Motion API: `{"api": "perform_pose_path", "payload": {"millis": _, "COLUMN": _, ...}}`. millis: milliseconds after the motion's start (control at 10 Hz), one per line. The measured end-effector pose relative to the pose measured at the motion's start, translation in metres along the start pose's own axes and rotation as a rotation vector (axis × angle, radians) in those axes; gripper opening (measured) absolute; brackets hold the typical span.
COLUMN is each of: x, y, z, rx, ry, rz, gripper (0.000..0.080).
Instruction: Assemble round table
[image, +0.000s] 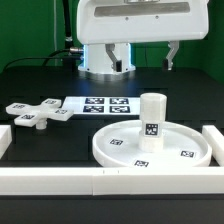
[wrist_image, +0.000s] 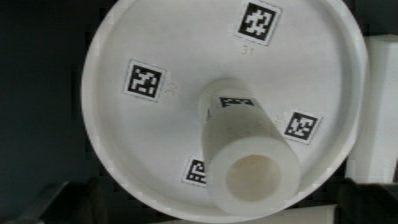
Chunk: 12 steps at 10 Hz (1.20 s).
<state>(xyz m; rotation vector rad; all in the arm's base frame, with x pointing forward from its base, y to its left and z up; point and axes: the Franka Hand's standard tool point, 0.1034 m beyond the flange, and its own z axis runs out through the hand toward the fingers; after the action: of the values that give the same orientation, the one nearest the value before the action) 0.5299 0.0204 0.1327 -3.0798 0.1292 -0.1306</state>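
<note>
The large round rimmed disc (image: 112, 150) lies flat on the black table, right of centre in the exterior view. The short cylinder leg (image: 152, 116) stands upright at its middle. The cross-shaped piece (image: 38, 112) lies on the table at the exterior view's left. My gripper (image: 147, 55) hangs open and empty well above the leg, touching nothing. In the wrist view the disc (wrist_image: 169, 50) fills the frame, the leg (wrist_image: 249, 150) points up at the camera, and the gripper (wrist_image: 222, 208) straddles it from above with dark fingers (wrist_image: 68, 198) at both sides.
The marker board (image: 98, 104) lies behind the disc. Long white border blocks run along the front (image: 100, 181), at the exterior view's right (image: 213, 140) and at its left (image: 4, 136). The robot base (image: 105, 60) stands at the back.
</note>
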Motion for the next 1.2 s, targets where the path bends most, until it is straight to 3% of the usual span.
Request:
{"api": "perform_pose_path", "payload": {"millis": 200, "x": -0.001, "y": 0.005, "z": 0.001, "rx": -0.002, "ry": -0.002, "rz": -0.056, "gripper": 0.0649}}
{"api": "perform_pose_path", "payload": {"millis": 500, "x": -0.008, "y": 0.076, "z": 0.008, "rx": -0.015, "ry": -0.023, "rz": -0.314, "gripper": 0.0649}}
{"api": "perform_pose_path", "payload": {"millis": 600, "x": -0.010, "y": 0.090, "z": 0.012, "rx": -0.016, "ry": -0.030, "rz": -0.306, "gripper": 0.0649}}
{"api": "perform_pose_path", "payload": {"millis": 800, "x": -0.009, "y": 0.083, "z": 0.011, "rx": -0.015, "ry": -0.029, "rz": -0.309, "gripper": 0.0649}}
{"api": "perform_pose_path", "payload": {"millis": 1000, "x": -0.010, "y": 0.086, "z": 0.012, "rx": -0.017, "ry": -0.029, "rz": -0.330, "gripper": 0.0649}}
{"api": "perform_pose_path", "payload": {"millis": 1200, "x": -0.020, "y": 0.117, "z": 0.015, "rx": -0.025, "ry": -0.035, "rz": -0.491, "gripper": 0.0649}}
